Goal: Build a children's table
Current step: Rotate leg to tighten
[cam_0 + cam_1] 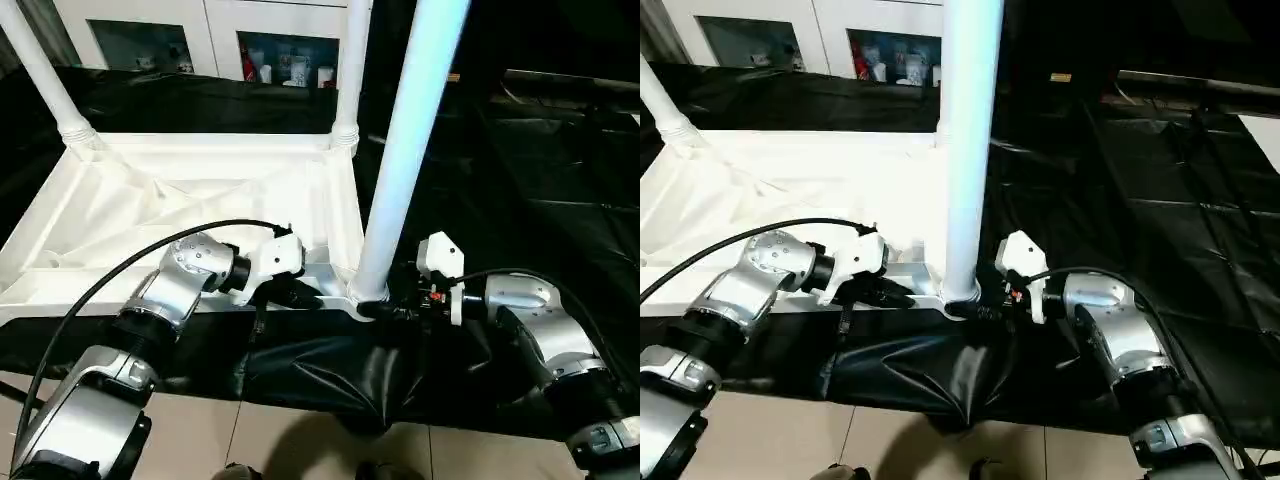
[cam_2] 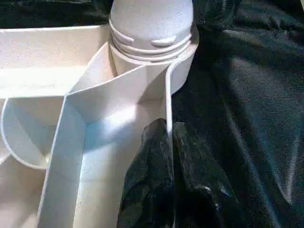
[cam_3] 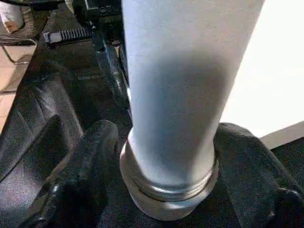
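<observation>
The white table top lies upside down on black sheeting, ribbed underside up. Two legs stand in its far corner sockets, one on the left and one on the right. A third leg stands upright in the near right socket. My left gripper is shut on the top's thin near rim, one black finger on each side, just left of that socket. My right gripper closes on the third leg's base collar from the right, its fingers pressing both sides.
Black sheeting covers the work surface and hangs over the near edge above a tiled floor. A white cabinet with glass doors stands behind. A black cable arcs over my left forearm.
</observation>
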Controlling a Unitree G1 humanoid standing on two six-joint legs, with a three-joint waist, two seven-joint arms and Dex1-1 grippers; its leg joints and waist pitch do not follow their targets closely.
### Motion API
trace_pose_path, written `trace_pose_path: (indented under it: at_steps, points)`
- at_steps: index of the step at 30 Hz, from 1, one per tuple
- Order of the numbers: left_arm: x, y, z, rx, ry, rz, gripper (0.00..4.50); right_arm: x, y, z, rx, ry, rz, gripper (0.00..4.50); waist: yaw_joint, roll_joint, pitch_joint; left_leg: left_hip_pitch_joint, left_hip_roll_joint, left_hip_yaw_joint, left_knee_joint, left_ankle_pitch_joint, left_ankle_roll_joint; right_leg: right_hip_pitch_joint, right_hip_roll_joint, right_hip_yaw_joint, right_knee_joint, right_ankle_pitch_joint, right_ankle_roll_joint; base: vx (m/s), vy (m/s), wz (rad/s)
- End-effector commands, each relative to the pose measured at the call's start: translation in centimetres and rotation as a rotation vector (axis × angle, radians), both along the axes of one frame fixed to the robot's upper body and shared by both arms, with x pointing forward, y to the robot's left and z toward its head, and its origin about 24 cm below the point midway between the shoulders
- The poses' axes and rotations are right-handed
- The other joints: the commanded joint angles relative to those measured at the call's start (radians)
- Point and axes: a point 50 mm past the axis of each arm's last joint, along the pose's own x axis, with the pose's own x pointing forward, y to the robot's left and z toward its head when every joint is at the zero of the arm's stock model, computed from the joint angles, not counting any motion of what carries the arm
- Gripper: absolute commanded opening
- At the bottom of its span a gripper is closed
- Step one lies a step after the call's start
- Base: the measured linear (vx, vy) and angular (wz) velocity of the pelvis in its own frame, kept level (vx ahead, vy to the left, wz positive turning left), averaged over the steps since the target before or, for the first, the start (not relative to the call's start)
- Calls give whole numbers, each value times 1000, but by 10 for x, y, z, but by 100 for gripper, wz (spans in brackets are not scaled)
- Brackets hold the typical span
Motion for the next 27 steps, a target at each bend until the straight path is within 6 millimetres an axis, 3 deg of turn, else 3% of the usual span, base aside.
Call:
trace_pose_path:
  at_steps: [1, 8, 11, 15, 17, 19, 20, 22, 27]
  points:
    - [-4, -2, -5, -8, 27, -13, 0, -3, 4, -5, 3, 42, 42, 294, 2, -11, -67, 1, 23, -5, -50, -93, 107, 62, -62, 40, -50, -55, -262, 0, 0, 0]
    - [-4, -3, -7, -10, 27, 0, 0, -6, 5, -12, 15, 56, 13, 239, 3, -11, -69, 1, 22, -5, -49, -96, 105, 64, -63, 40, -50, -66, -260, 0, 0, 0]
    - [4, -9, -10, -17, 11, 100, 0, -1, 6, -19, 23, 43, -123, 224, -1, -13, -68, 2, 22, -5, -50, -107, 95, 61, -64, 41, -53, -94, -255, 0, 0, 0]
    - [22, -23, -13, -49, -33, 333, 0, 15, 10, -32, 40, 0, -476, 210, -8, -13, -58, 11, 17, -10, -56, -192, 33, 52, -67, 40, -80, -329, -197, 0, 0, 0]
    - [28, -29, -14, -55, -45, 422, 0, 21, 13, -36, 67, -3, -649, 206, -13, -14, -60, 6, 15, -15, -60, -193, 14, 54, -68, 39, -83, -378, -165, 0, 0, 0]
    - [32, -34, -15, -63, -61, 494, 0, 25, 14, -38, 88, 8, -778, 203, -14, -16, -63, 7, 15, -16, -60, -190, 19, 56, -67, 39, -83, -360, -158, 0, 0, 0]
    - [35, -41, -15, -78, -68, 553, 0, 27, 17, -40, 109, 23, -912, 203, -15, -13, -60, 13, 13, -11, -59, -202, 24, 45, -64, 41, -88, -364, -160, 0, 0, 0]
    - [36, -43, -15, -82, -66, 567, 0, 28, 18, -41, 113, 27, -947, 201, -14, -15, -66, 9, 11, -13, -57, -181, 26, 54, -68, 43, -84, -341, -166, 0, 0, 0]
    - [37, -52, -15, -81, -84, 554, 0, 32, 28, -39, 149, 43, -980, 201, -10, -9, -70, 3, 10, -11, -54, -136, 60, 58, -63, 41, -75, -225, -184, 0, 0, 0]
